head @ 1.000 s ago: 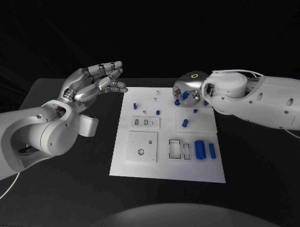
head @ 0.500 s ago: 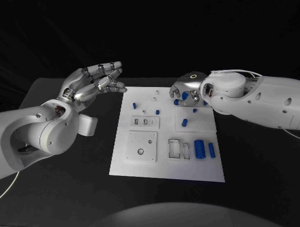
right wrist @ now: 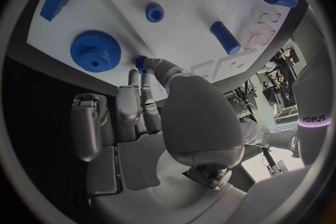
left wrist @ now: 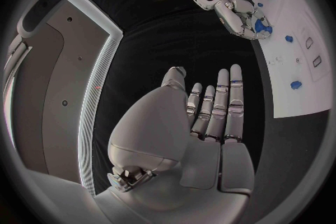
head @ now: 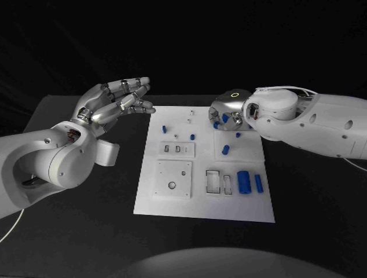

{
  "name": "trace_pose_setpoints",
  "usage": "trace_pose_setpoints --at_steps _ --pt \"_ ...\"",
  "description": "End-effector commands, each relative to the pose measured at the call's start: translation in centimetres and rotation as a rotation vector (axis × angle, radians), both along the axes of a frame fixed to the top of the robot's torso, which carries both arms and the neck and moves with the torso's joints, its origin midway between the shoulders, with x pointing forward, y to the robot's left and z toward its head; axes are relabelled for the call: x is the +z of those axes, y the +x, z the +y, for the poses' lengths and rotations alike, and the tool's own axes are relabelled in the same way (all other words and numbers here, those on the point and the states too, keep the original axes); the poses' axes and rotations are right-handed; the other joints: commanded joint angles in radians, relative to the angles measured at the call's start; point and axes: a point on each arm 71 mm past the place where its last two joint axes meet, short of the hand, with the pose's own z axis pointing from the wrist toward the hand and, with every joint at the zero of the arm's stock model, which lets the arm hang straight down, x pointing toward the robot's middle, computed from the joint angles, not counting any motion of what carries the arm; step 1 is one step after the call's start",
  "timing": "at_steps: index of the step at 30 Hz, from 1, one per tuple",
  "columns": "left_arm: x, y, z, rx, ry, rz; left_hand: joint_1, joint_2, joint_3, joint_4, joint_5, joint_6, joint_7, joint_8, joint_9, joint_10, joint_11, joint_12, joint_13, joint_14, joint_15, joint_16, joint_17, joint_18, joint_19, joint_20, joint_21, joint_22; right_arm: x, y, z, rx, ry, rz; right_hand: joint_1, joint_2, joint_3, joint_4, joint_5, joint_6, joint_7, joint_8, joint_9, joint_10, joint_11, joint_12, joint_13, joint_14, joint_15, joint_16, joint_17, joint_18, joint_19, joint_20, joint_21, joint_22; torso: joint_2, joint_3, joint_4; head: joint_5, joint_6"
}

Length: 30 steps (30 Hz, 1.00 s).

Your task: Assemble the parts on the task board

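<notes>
Small blue gear pinched at the far end of the board

Blue parts sit scattered over the white task board [head: 204, 174], which lies flat in the middle of the head view on the black table [head: 83, 231]. The right hand [head: 227, 113] hangs over the board's upper right corner, palm down, its arm reaching in from the right edge of the frame. In the right wrist view its thumb and a fingertip [right wrist: 144, 67] close on a small blue gear [right wrist: 140, 60], just beside a larger blue gear [right wrist: 95, 51] at the left of that circle. My reading is that the hand grips the gear at its tip so the lower end stays free to seat in a hole; whether the gear is already lifted or still touches the board, I cannot tell.

A short round plug [right wrist: 154, 12], a cylinder [right wrist: 225, 37] and a wedge-shaped block [right wrist: 57, 1] lie loose nearby. In the head view, 2 longer cylinders [head: 244, 183] lie side by side at the board's lower right, beside open slots.

The left hand [head: 117, 101] is raised at the upper left of the head view, off the board's edge, fingers straight and close together, holding nothing, likely parked clear of the working arm.
</notes>
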Motion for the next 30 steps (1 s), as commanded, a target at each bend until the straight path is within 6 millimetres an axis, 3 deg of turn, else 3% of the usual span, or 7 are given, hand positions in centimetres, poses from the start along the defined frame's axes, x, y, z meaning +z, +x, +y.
trace_pose_setpoints --at_steps 1,10,15,20,25,30 --pt "0.0 -0.1 -0.2 -0.023 -0.003 0.002 0.011 0.0 0.006 0.002 0.008 0.011 0.003 0.007 0.002 -0.006 0.004 0.004 -0.001 -0.008 0.001 0.001 -0.002 0.003 -0.01 0.001 -0.004 -0.002 -0.2 0.0 0.0 0.003 -0.013 0.014 -0.001 0.015 -0.003 -0.007 0.013 0.014 0.001 0.017 0.019 0.014 -0.002 0.008 0.007 0.0 -0.008 -0.004 -0.001 0.008 0.001 -0.009 -0.006 0.159 -0.001 -0.0002 -0.0004 0.002 -0.002" --pt "0.0 -0.1 -0.1 -0.02 0.0 0.008 0.018 0.003 0.011 0.0 0.009 0.02 0.005 0.012 0.003 -0.003 0.007 0.008 -0.001 -0.01 0.002 0.001 -0.004 0.003 -0.014 0.001 -0.005 -0.002 0.0 -0.1 -0.1 0.007 0.024 -0.009 0.007 0.035 -0.011 -0.02 0.032 0.035 0.009 0.057 0.072 0.07 -0.015 0.043 0.037 -0.018 -0.018 -0.028 -0.044 0.015 -0.02 -0.02 -0.022 0.143 0.0 -0.0006 -0.0002 0.007 -0.005" --pt "0.0 -0.2 0.1 -0.014 0.003 0.012 0.022 0.004 0.013 0.0 0.01 0.022 0.005 0.014 0.003 -0.002 0.008 0.01 -0.001 -0.01 0.002 0.002 -0.005 0.003 -0.015 0.002 -0.005 -0.002 0.4 -0.3 -0.1 0.014 0.049 -0.028 0.006 0.036 -0.012 -0.02 0.029 0.03 0.011 0.055 0.075 0.072 -0.015 0.043 0.037 -0.019 -0.019 -0.03 -0.046 0.015 -0.021 -0.02 -0.023 0.143 -0.001 -0.0016 -0.0017 0.013 -0.007" --pt "0.0 -0.2 0.2 -0.011 0.004 0.014 0.025 0.004 0.014 -0.001 0.01 0.023 0.006 0.015 0.003 -0.001 0.008 0.011 -0.001 -0.011 0.002 0.002 -0.006 0.003 -0.015 0.002 -0.005 -0.002 1.6 -0.2 0.5 0.023 0.085 -0.046 0.004 0.035 -0.012 -0.019 0.023 0.022 0.014 0.05 0.076 0.076 -0.013 0.039 0.037 -0.014 -0.019 -0.029 -0.039 0.013 -0.015 -0.021 -0.02 0.147 0.001 -0.0001 0.0007 0.016 -0.007" --pt "-0.1 -0.1 0.2 -0.011 0.006 0.015 0.026 0.004 0.015 -0.001 0.011 0.023 0.005 0.015 0.003 0.0 0.008 0.011 -0.001 -0.011 0.002 0.002 -0.006 0.004 -0.016 0.002 -0.005 -0.002 3.1 0.8 1.7 0.037 0.126 -0.073 0.006 0.035 -0.01 -0.02 0.022 0.017 0.015 0.045 0.075 0.082 -0.013 0.036 0.036 -0.004 -0.019 -0.023 -0.023 0.009 -0.002 -0.021 -0.013 0.157 0.0 -0.0012 0.0004 0.014 -0.011" --pt "-0.1 0.0 0.0 -0.014 0.007 0.016 0.028 0.004 0.016 -0.001 0.011 0.023 0.005 0.015 0.003 0.0 0.008 0.012 -0.001 -0.011 0.002 0.002 -0.006 0.004 -0.016 0.002 -0.005 -0.002 3.8 2.0 2.8 0.027 0.142 -0.059 0.006 0.035 -0.006 -0.02 0.023 0.009 0.019 0.035 0.072 0.082 -0.009 0.028 0.033 0.0 -0.018 -0.022 -0.021 0.009 0.001 -0.021 -0.011 0.16 0.004 -0.0024 0.0044 0.013 -0.008"
